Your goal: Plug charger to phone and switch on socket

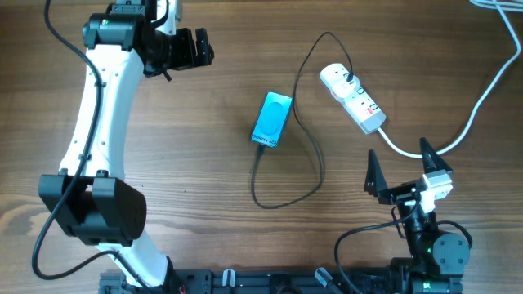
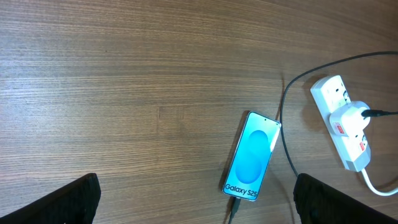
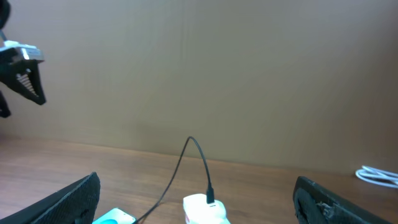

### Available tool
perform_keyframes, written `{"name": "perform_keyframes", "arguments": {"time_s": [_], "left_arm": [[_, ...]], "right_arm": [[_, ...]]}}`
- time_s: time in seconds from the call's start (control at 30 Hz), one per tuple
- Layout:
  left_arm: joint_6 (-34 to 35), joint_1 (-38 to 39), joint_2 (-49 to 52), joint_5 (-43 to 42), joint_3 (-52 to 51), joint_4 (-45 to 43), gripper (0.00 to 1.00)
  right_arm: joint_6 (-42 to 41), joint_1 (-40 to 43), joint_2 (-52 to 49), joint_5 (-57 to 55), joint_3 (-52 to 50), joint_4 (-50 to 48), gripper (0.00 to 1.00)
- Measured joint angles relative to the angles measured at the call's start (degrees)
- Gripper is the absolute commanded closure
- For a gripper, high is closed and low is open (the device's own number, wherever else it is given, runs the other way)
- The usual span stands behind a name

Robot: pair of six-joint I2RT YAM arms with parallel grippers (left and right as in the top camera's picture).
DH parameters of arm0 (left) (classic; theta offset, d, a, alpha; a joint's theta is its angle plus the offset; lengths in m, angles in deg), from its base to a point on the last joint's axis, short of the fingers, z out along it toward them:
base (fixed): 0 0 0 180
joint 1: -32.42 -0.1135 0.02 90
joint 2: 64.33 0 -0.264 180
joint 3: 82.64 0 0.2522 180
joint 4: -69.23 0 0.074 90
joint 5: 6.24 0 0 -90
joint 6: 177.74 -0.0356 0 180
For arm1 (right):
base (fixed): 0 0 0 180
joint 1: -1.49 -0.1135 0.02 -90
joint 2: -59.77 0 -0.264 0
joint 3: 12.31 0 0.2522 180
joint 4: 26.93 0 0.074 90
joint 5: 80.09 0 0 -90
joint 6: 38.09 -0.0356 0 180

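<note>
The phone (image 1: 271,120) lies flat mid-table with its cyan screen up; the left wrist view shows it (image 2: 252,155) with "Galaxy S25" at its near end. The charger (image 1: 317,167), a thin black cable, loops from a white adapter on the socket (image 1: 353,98) round to the phone's near end, where its plug tip (image 2: 233,210) meets the phone's edge. My left gripper (image 1: 204,49) hovers open at the far left, well away from the phone. Near the front right, my right gripper (image 1: 400,163) stands open, just short of the socket (image 3: 205,211). Neither holds anything.
A thick white cord (image 1: 482,90) runs from the socket's near end past the right gripper and off toward the far right corner. Bare wooden tabletop (image 1: 204,163) lies between the left arm and the phone. The arm bases stand along the front edge.
</note>
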Motion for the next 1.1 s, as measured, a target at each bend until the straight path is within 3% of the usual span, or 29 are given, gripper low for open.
{"name": "perform_keyframes", "arguments": {"time_s": [0.37, 1.1], "left_arm": [[0.0, 0.0, 0.0, 0.0, 0.0, -0.02, 0.0], [0.0, 0.0, 0.0, 0.0, 0.0, -0.02, 0.0]], "right_arm": [[-1.07, 0.02, 0.11, -7.82, -0.11, 12.87, 0.0], [2.36, 0.02, 0.11, -9.27, -0.11, 13.07, 0.0]]}}
